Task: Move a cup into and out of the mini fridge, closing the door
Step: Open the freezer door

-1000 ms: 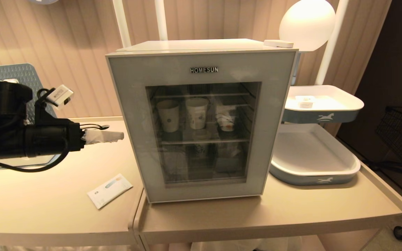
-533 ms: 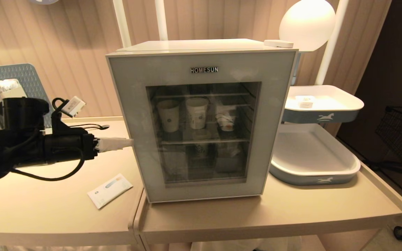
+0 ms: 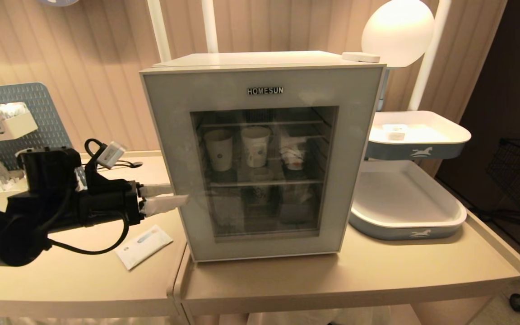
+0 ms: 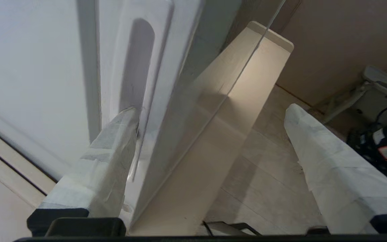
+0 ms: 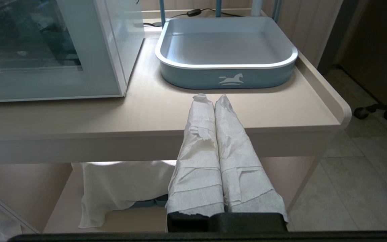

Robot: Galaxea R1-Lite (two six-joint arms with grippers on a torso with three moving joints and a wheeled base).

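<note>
Cup point(image 3: 292, 155), small and white with an orange picture, sits inside the mini fridge point(image 3: 260, 58) on the upper wire shelf, at the right of the row. You can see it through the glass, in the middle of the head view. Two taller paper cups point(image 3: 219, 149) stand beside it on the same shelf. The door point(image 3: 169, 135) is shut or almost shut, with HOMESUN written above the glass.

At the lower left of the head view, the left end effector point(image 3: 167, 196) reaches in sideways to the left edge of the door. Its two white-wrapped fingers point(image 4: 109, 164) are spread wide. In the left wrist view, one finger rests at the long groove in the side of the door, and the other finger is well apart from it, out in front of the door. It holds nothing.

The right end effector point(image 5: 210, 99) hangs low in front of the counter point(image 5: 146, 111), seen only in the right wrist view. Its fingers are pressed together, with nothing between them.

A small white packet point(image 3: 142, 246) lies flat on the counter at the lower left, near the left arm. A blue and white tray point(image 3: 404, 225) sits on the counter right of the fridge.
</note>
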